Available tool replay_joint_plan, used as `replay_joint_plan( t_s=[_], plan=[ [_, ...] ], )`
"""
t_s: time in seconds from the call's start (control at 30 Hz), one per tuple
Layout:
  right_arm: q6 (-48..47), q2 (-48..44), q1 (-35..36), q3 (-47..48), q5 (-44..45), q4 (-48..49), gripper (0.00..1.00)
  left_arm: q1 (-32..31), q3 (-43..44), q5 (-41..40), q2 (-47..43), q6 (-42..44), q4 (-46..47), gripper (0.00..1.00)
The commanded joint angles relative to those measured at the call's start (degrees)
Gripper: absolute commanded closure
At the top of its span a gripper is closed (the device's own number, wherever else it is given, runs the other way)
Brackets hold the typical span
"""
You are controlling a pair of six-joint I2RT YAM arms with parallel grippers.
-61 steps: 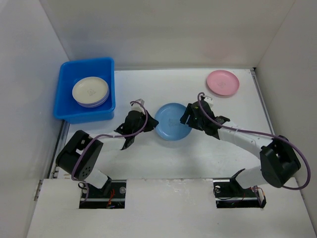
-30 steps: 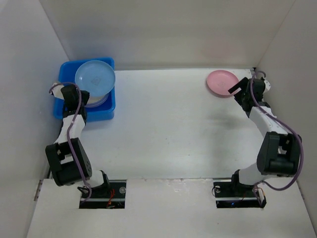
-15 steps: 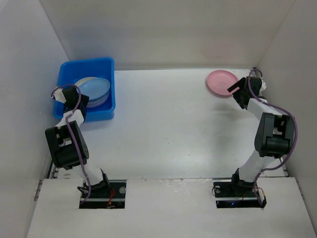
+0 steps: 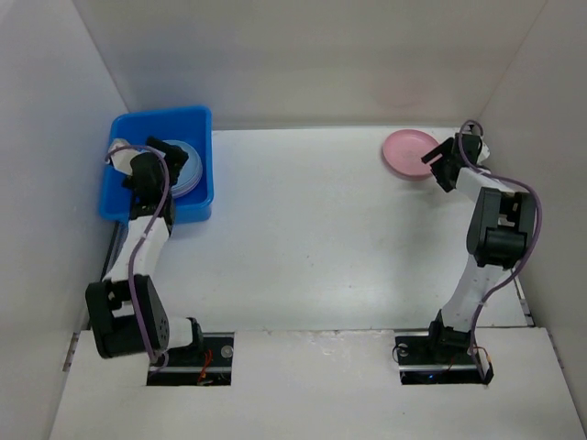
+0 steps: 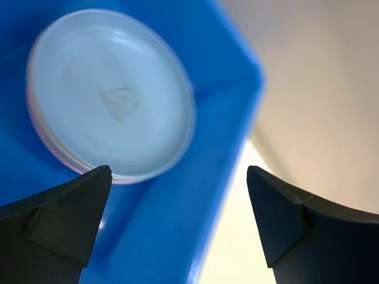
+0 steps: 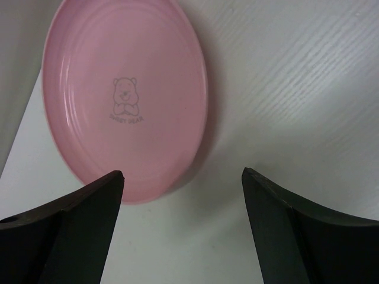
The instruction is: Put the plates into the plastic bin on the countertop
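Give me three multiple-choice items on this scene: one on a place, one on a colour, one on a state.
1. Where is the pink plate? A stacked on other plates; B alone on the countertop, far right; C held in the air.
2. What colour is the top plate in the plastic bin? A red; B pale blue; C green.
3. The right gripper is: A open, empty; B shut on a plate; C shut, empty.
Answers: 1 B, it lies flat there by itself; 2 B, the left wrist view shows it; 3 A, its fingers stand wide apart.

A pale blue plate (image 5: 112,94) tops the stack (image 5: 52,148) inside the blue bin (image 5: 225,65) — the left hand (image 5: 179,171) spread wide, holding nothing.
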Motion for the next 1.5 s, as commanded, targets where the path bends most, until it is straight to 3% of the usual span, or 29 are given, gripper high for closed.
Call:
replay_joint_plan(
  t_s=[0.0,0.2,0.47,0.63,0.93,1.1,1.47],
  plan=[
    [1.07,2.07,0.04,4.89,-1.03,-1.72,0.15,-4.10,-2.52,-6.09,-8.15,2.72,1.07,0.00],
    [2.04,6.99,0.04,9.46,-0.94,-4.97,0.21,-10.43,-5.07,-9.09,-14.48,5.27,-0.60,0.00],
    [2.65,12.62,0.83,16.67,-0.50,-11.74,0.33,-15.00,-5.08,-10.22,-15.36,8.00,-2.80,0.00],
    [2.13,15.34,1.09,20.97,0.11,-15.96,0.52,-17.47,-6.66,-13.39,-16.86,10.63,-3.24,0.00],
    [1.07,17.11,2.06,25.64,0.73,-21.15,0.95,-19.58,-6.31,-14.10,-16.51,12.48,-4.03,0.00],
    [0.02,12.29,4.43,19.34,0.12,-18.18,1.00,-22.91,-6.31,-13.40,-16.33,13.54,-4.20,0.00],
    [-3.67,-11.88,16.99,-9.58,-4.54,-2.70,1.00,-35.74,-6.57,-1.36,-13.00,15.56,-4.29,0.00]
  ],
)
